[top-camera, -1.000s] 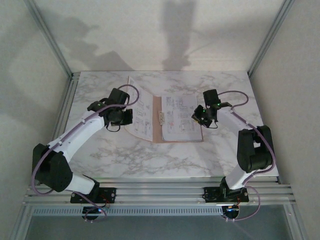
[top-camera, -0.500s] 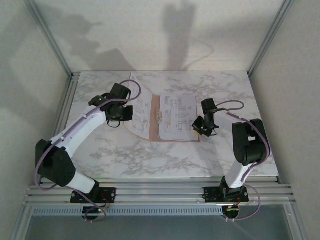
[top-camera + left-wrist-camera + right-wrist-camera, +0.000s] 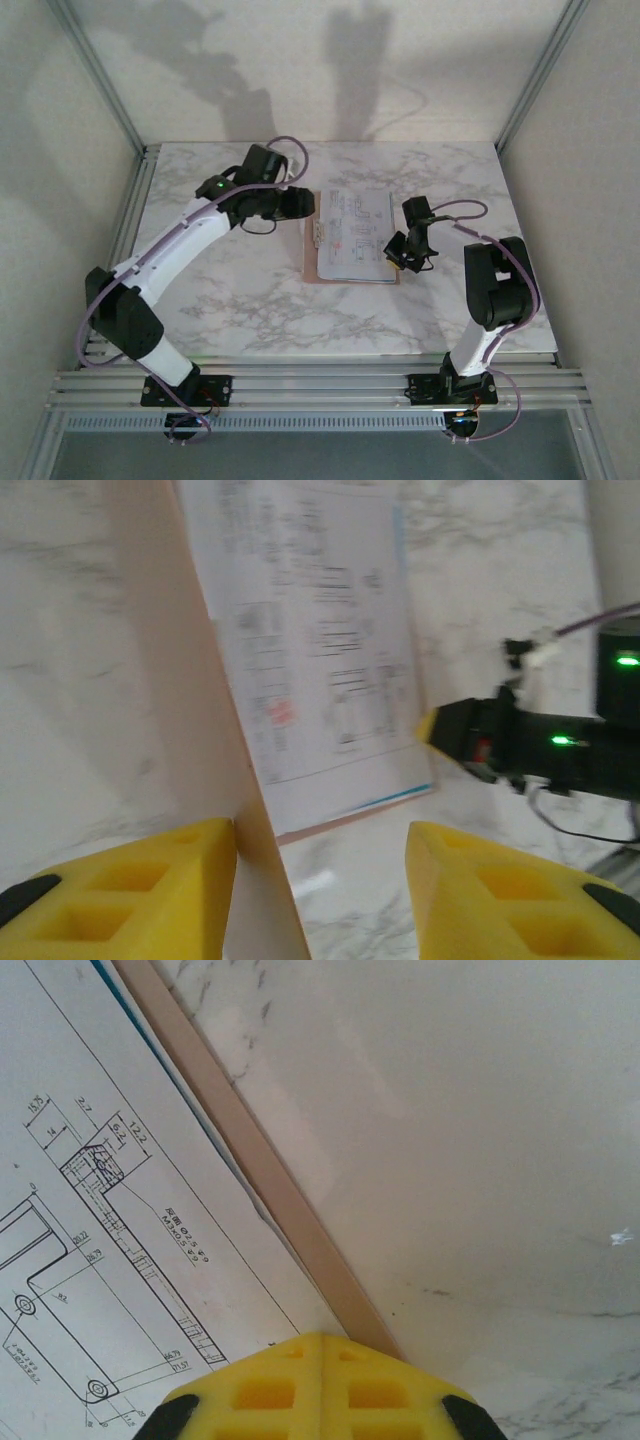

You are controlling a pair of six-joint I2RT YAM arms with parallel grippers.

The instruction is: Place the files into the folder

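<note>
Lying mid-worktop [image 3: 250, 300], toward the far side: the folder [image 3: 311, 250], pinkish-tan card, right leaf flat, left leaf standing up from the crease. Files [image 3: 355, 235]: white sheets with black line drawings, stacked on the flat right leaf, a blue strip [image 3: 385, 798] along one edge. Left hand [image 3: 300, 203]: released, fingers apart, the raised leaf between them, just beside one pad. Right hand [image 3: 393, 255]: clenched shut, tips at the near right corner of files and folder.
</note>
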